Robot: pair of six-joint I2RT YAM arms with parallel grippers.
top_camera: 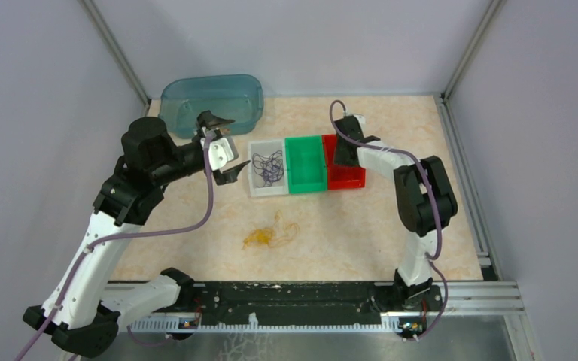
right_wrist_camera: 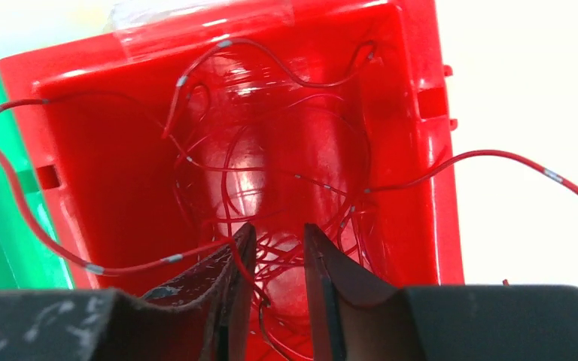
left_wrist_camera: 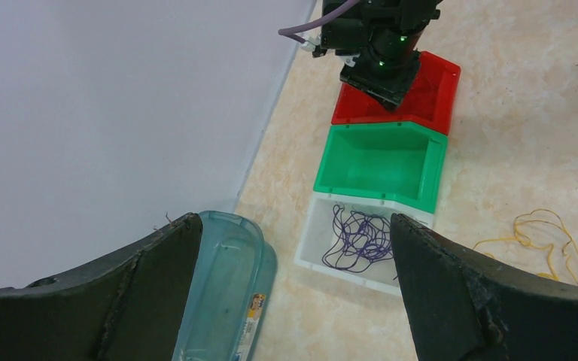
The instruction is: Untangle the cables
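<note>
The red cable (right_wrist_camera: 15,188) lies coiled in the red bin (right_wrist_camera: 414,150), with loops hanging over both side walls. My right gripper (right_wrist_camera: 278,233) hangs down into that bin, jaws a little apart. One strand rests against its left finger (right_wrist_camera: 229,278), and nothing is pinched. The purple cable (top_camera: 268,167) is a loose clump in the white bin (left_wrist_camera: 308,241). The yellow-orange cable (top_camera: 272,235) lies on the table in front of the bins. My left gripper (top_camera: 233,144) hovers wide open left of the white bin, with nothing between its fingers.
A green bin (top_camera: 306,163) stands between the white and red bins and holds nothing. A teal tub (top_camera: 211,101) sits at the back left, close to the left gripper. Walls close the table at the left, back and right.
</note>
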